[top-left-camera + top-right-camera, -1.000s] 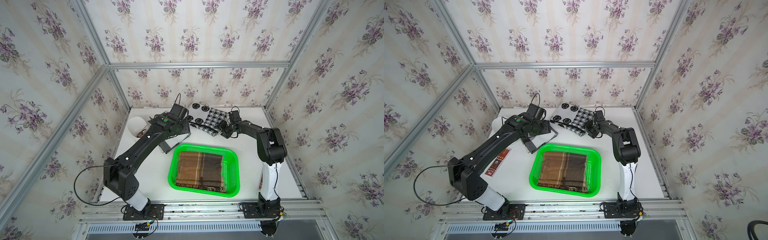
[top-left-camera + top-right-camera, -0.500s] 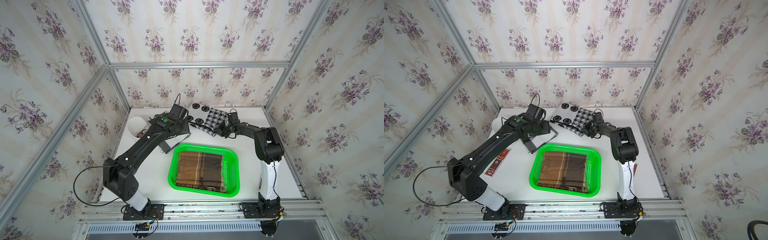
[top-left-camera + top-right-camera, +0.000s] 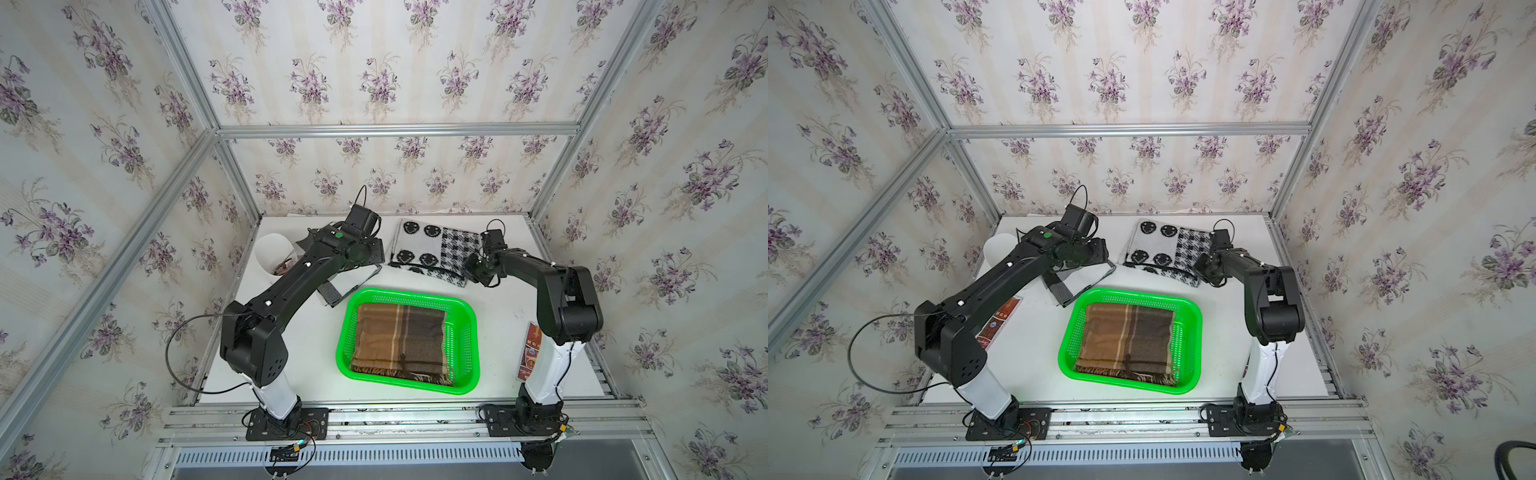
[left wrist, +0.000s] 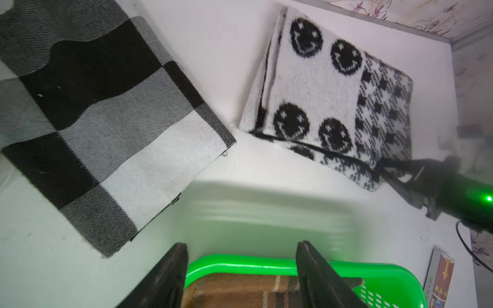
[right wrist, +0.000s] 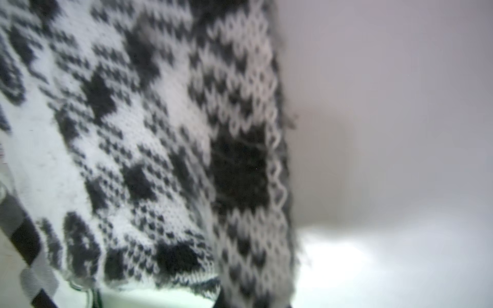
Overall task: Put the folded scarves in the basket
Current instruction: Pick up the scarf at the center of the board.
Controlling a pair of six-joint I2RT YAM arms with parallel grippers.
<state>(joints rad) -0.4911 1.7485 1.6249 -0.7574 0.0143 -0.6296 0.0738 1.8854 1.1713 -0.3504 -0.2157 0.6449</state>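
The green basket [image 3: 409, 294] [image 3: 1142, 295] sits at the table's front centre with a folded brown plaid scarf [image 3: 401, 340] [image 3: 1127, 336] lying flat inside. A folded black-and-white smiley scarf [image 3: 428, 249] [image 3: 1163, 249] [image 4: 320, 93] lies behind the basket. My right gripper [image 3: 464, 275] [image 4: 378, 170] is shut on its near right corner, and the knit [image 5: 133, 133] fills the right wrist view. My left gripper [image 4: 241, 256] [image 3: 370, 259] hangs open and holds nothing, above the basket's far rim [image 4: 240, 262], next to a grey-and-black check scarf [image 4: 106, 120] [image 3: 1065, 286].
A white cup [image 3: 274, 251] stands at the back left, close to my left arm. A printed card [image 3: 532, 351] lies by the right arm's base, another card [image 3: 998, 322] by the left arm. Aluminium frame posts and papered walls close in the table's sides and back.
My right gripper has pushed in on the smiley scarf's corner and closed on it. The left arm stays where it was, jaws still open.
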